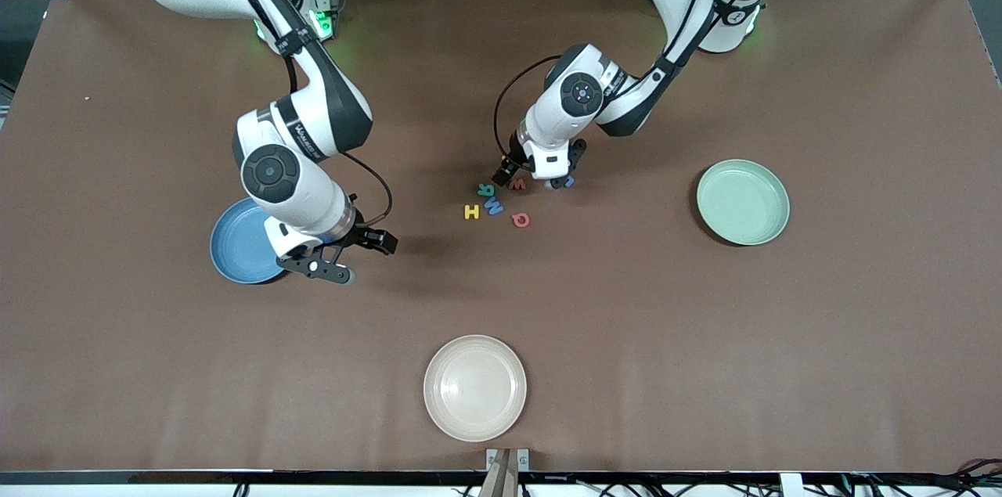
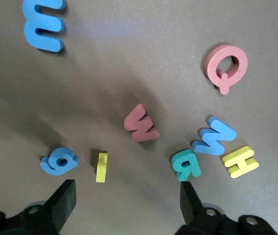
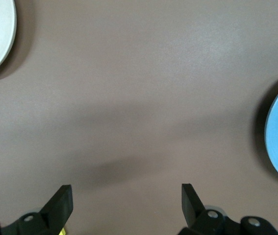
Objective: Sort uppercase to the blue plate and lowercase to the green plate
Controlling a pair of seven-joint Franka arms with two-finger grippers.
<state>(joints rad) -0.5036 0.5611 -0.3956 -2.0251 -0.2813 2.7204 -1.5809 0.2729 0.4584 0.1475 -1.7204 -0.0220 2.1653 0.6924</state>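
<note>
Lowercase letters: small foam pieces in the cluster mid-table. The blue foam g (image 2: 59, 161) and the small yellow bar-shaped piece (image 2: 101, 166) sit side by side, the red foam w (image 2: 140, 124) is a bit apart from them, and the blue foam m (image 2: 43, 24) is well off on its own. None are on a plate yet.
Uppercase letters: yellow foam H (image 1: 471, 211), blue foam M (image 1: 493, 207), teal foam R (image 1: 486, 189) and red ring-shaped foam Q (image 1: 520, 220). They're bunched on the cluster's right-arm side, also unsorted.
Left gripper (image 2: 126, 196): low over the cluster, claw spread wide with nothing in it. The yellow bar lies roughly in line with the gap, the g close to one finger, the R close to the other.
Right gripper (image 1: 360, 258): waiting over bare table just beside the round mid-blue plate (image 1: 235, 246), claw open and empty.
Step in hand: my guess is the left arm is lining up on the g or the bar.
How to do it well: pick ONE piece and centre the gap on it. Those two are so close that a sloppy close could catch both, or knock the R.
Bar note: it looks thin and narrow, so I'd come straight down and pinch across the narrow width.
Where it goes: the round pale mint-green plate (image 1: 742, 201) toward the left arm's end of the table, not the round cream-white plate (image 1: 474, 387) nearest the camera.
</note>
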